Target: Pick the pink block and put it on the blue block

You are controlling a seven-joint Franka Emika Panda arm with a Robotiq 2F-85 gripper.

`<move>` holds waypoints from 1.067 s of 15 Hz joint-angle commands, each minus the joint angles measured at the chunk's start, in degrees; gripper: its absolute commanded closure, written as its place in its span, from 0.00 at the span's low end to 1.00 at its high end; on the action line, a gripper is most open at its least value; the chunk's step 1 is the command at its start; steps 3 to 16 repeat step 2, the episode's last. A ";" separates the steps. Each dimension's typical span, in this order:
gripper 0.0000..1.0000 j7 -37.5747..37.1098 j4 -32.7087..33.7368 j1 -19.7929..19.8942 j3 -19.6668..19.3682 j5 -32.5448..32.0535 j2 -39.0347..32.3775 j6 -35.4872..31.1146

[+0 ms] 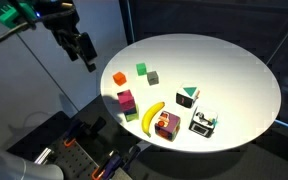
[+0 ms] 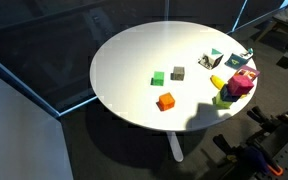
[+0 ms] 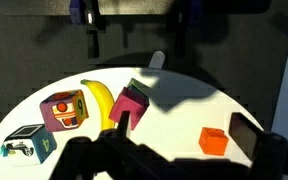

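White table (image 1: 224,70), gripper (image 3: 183,131) spread wide, empty, pink block (image 3: 134,103) by banana (image 3: 102,100), green cube (image 2: 158,78) only in exterior views

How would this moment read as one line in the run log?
stage: before grasp | gripper: open, empty | pink block: beside banana, not grasped | blue block: under pink block

Bench (image 1: 234,70): white, round, centre of frame.
Orange cube (image 1: 120,78): left of centre, near the rim.
Green cube (image 1: 141,69): upper right of the orange cube.
Grey cube (image 1: 154,77): just beside the green cube.
Banana (image 1: 154,117): lower centre.
Patterned magenta cube (image 1: 167,126): right beside the banana.
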State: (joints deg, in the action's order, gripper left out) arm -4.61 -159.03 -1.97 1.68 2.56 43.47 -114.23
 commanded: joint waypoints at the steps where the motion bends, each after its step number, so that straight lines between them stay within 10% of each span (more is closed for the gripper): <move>1: 0.00 0.19 0.09 0.29 0.25 0.18 0.00 0.14; 16: 0.00 0.19 0.09 0.29 0.25 0.18 0.00 0.14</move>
